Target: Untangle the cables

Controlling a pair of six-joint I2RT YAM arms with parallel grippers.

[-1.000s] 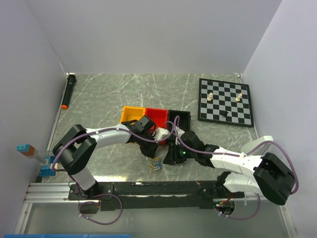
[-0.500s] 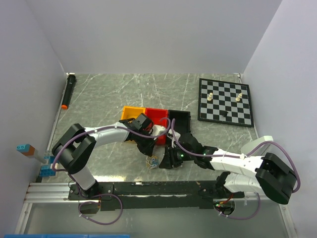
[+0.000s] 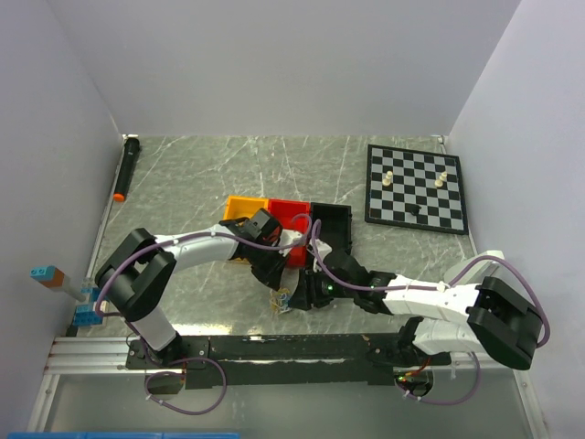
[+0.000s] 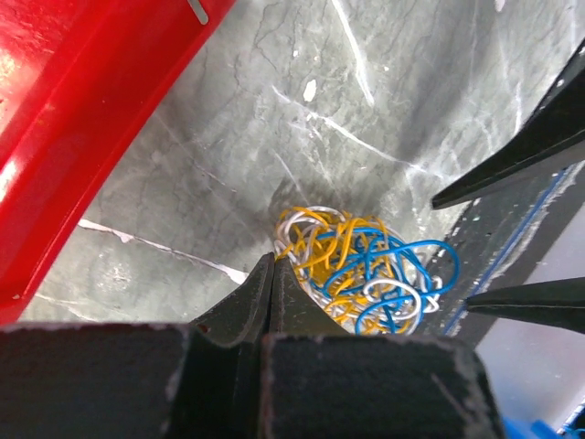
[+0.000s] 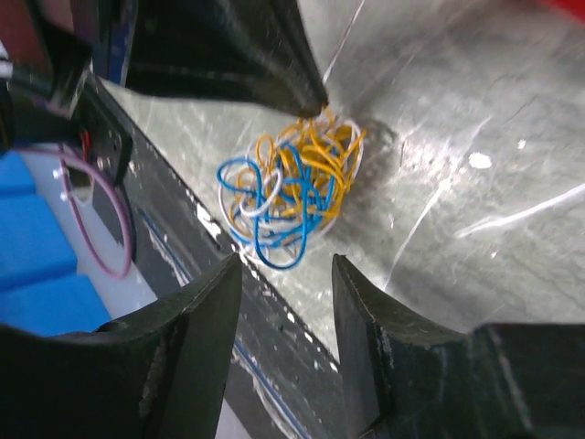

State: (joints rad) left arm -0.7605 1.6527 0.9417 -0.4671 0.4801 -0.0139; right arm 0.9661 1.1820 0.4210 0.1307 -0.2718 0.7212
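The right gripper (image 5: 285,267) has slid toward nine o'clock since a second ago, its jaws now spread beside the cables (image 3: 285,300), one yellow-blue-white knot on the surface (image 3: 201,183) at six o'clock of the red bin (image 3: 294,211), where the left gripper (image 4: 274,263) touches its edge with jaws pressed together, so the untangling looks wholly ahead.
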